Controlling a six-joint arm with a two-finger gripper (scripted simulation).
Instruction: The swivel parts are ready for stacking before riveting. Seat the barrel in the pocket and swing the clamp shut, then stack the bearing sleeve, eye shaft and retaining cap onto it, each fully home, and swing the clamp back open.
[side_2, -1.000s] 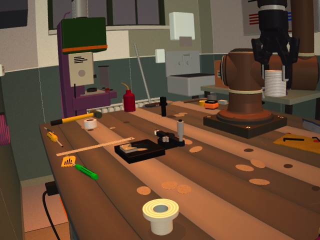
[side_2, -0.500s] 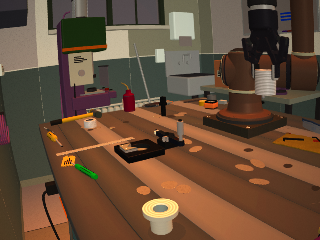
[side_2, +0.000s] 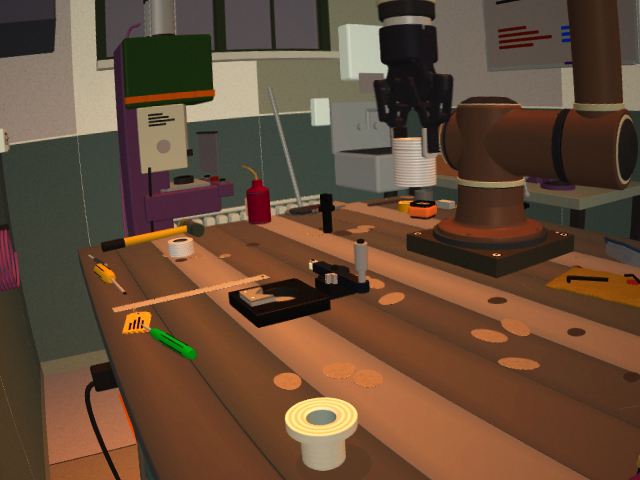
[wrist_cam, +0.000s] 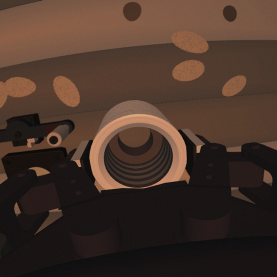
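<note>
At the middle of the workbench lies the black fixture plate (side_2: 279, 301) with its pocket, and just behind it the black clamp (side_2: 338, 277) with an upright grey handle, swung away from the pocket. A white ribbed part (side_2: 180, 247) sits far back left near the hammer. A cream flanged sleeve (side_2: 321, 430) stands at the near edge. A black eye shaft (side_2: 326, 212) stands upright at the back. My gripper (side_2: 413, 150) hangs high above the bench, left of the arm's base, closed around the white ribbed barrel (side_2: 414, 161), whose hollow bore (wrist_cam: 138, 152) faces the wrist camera.
A red oil bottle (side_2: 257, 200) stands at the back of the bench. A purple drill press (side_2: 161, 129) stands back left. A hammer (side_2: 150, 236), a ruler (side_2: 190, 293) and two screwdrivers (side_2: 173, 343) lie on the left. The arm's base (side_2: 489, 238) sits on the right.
</note>
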